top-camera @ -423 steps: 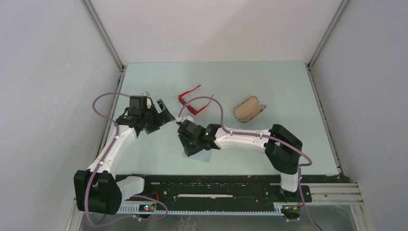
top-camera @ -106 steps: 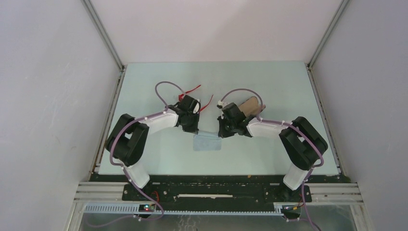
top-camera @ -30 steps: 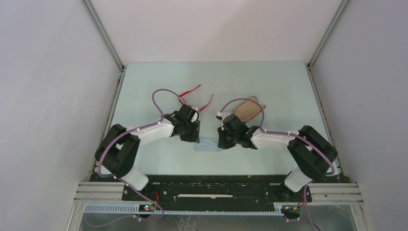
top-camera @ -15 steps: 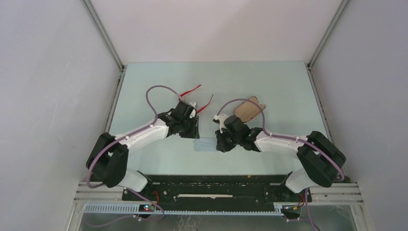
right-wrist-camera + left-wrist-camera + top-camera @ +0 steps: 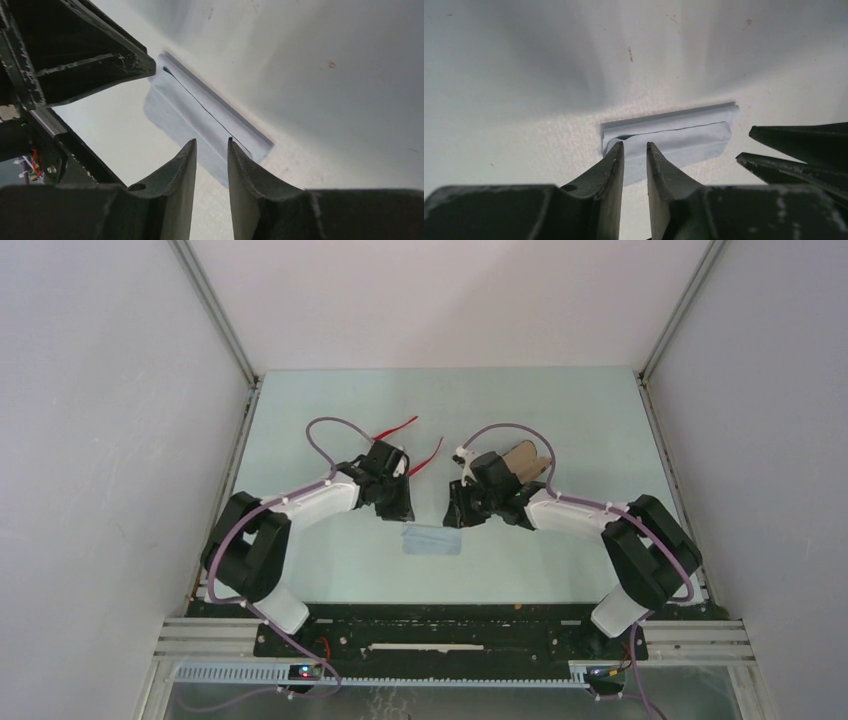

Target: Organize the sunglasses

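Note:
The red sunglasses (image 5: pixel 431 453) lie open at mid-table; only their two thin arms show, the front is hidden under my left wrist. My left gripper (image 5: pixel 403 512) (image 5: pixel 635 146) hovers just behind the folded pale blue cloth (image 5: pixel 432 540) (image 5: pixel 684 137), its jaws a narrow gap apart with nothing between them. My right gripper (image 5: pixel 453 518) (image 5: pixel 211 142) hangs over the cloth's (image 5: pixel 200 117) other end, also open and holding nothing. The two grippers face each other across the cloth.
The brown case (image 5: pixel 525 461) lies open behind my right wrist, partly covered by the arm and its purple cable. Grey walls with metal rails (image 5: pixel 235 430) bound the table on the left, right and back.
Both grippers have moved to the right, the left one also down toward the cloth, which now lies folded flat on the table. The left jaws narrowed and the right jaws narrowed slightly.

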{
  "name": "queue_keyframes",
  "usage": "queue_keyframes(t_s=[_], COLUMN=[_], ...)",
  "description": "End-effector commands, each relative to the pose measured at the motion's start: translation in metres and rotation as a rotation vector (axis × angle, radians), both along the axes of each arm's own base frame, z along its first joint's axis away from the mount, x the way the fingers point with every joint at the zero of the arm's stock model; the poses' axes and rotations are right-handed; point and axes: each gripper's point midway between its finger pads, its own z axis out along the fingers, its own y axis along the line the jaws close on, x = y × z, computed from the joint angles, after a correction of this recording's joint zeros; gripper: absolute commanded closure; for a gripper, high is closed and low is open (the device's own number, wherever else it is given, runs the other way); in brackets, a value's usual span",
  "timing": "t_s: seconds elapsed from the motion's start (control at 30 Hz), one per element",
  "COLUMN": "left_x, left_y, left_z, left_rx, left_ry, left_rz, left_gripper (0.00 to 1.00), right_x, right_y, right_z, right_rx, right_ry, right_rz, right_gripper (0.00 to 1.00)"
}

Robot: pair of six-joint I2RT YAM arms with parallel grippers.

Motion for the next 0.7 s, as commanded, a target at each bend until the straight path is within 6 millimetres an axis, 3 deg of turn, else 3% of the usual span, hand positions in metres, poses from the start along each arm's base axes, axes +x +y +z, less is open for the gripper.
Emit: queue_keyframes(t_s=[0.0,0.3,0.67], left_x=[0.010,0.008,0.007], left_y=[0.001,0.017,0.023], left_z=[0.006,-0.014,-0.033], left_rx=[-0.006,0.070,0.118], left_ry=[-0.004,0.028,0.054], left_rz=[0.017,0.041,0.046], left_gripper=[0.73,0.77,0.78], right_x=[0.009,0.009,0.009], right_y=[0.023,0.042,0.049], right_z=[0.011,0.005,-0.011], right_rx=[0.062,0.085,0.066], right_ry=[0.012,0.052,0.088], right_rz=[0.009,0.049,0.067], right_gripper=[0.63,0.63,0.63])
